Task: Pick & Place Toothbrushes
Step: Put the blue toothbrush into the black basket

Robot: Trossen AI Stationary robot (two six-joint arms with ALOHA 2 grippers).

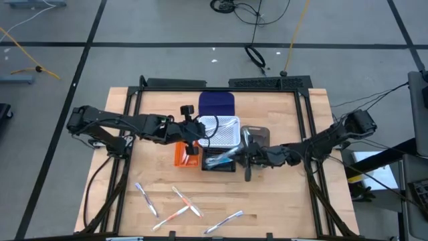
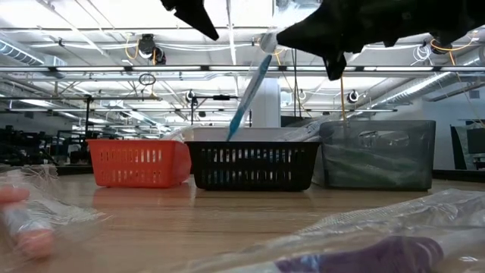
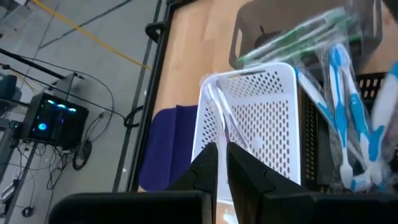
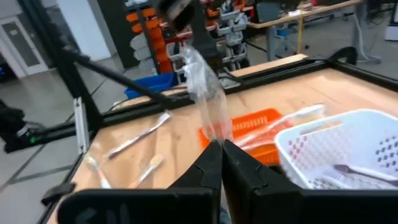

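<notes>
Near the worktop's front edge several wrapped toothbrushes (image 1: 179, 204) lie loose. Mid-worktop, the right hand (image 1: 246, 155) is clenched on a wrapped blue toothbrush (image 2: 246, 95) above the black bin (image 2: 252, 164), while the left hand (image 1: 192, 130) is shut and empty by the white bin's left edge. Behind stand the white bin (image 3: 261, 118) and grey bin (image 2: 377, 154).

Orange bin (image 2: 138, 162), black bin (image 2: 252, 166) and white bin (image 3: 258, 118): perforated walls; grey bin (image 2: 377, 154): plain. Blue-and-white toothbrush (image 2: 247, 94) in clear wrap. Table (image 1: 267, 201): light wood grain. Tools: dark
</notes>
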